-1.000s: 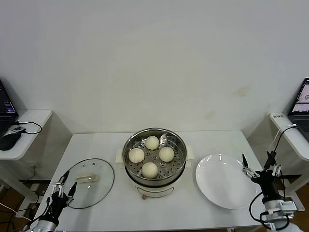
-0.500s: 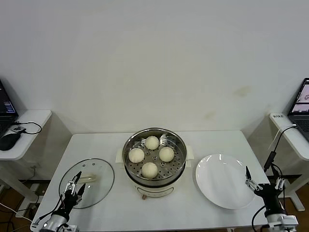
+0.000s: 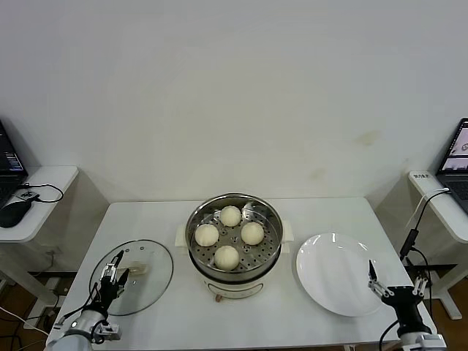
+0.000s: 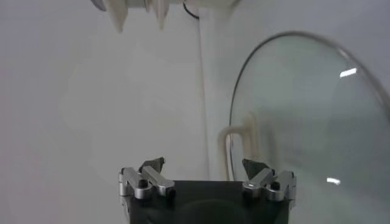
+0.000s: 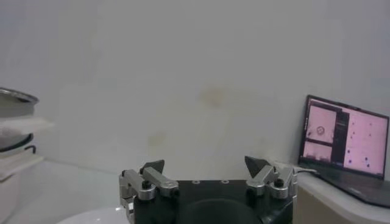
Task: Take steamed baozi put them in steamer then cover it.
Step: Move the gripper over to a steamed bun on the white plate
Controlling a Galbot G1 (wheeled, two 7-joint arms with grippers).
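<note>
Four cream-white baozi (image 3: pixel 227 257) lie on the perforated tray inside the shiny steamer (image 3: pixel 196 252) at the table's middle. The glass cover (image 3: pixel 150 281) with its cream handle (image 3: pixel 136 268) lies flat on the table to the steamer's left; it also shows in the left wrist view (image 4: pixel 304 122). My left gripper (image 3: pixel 112 273) is open, just over the cover's near left part, close to the handle (image 4: pixel 234 143). My right gripper (image 3: pixel 393 285) is open and empty at the table's front right, beside the white plate.
A white plate (image 3: pixel 333 278) lies right of the steamer. Side tables stand at both sides, with a mouse (image 3: pixel 13 210) on the left one and a laptop (image 3: pixel 457 157) on the right one; the laptop also shows in the right wrist view (image 5: pixel 344 139).
My left gripper has moved in from the table's front left corner to over the cover near its handle. My right gripper has sunk lower toward the front edge.
</note>
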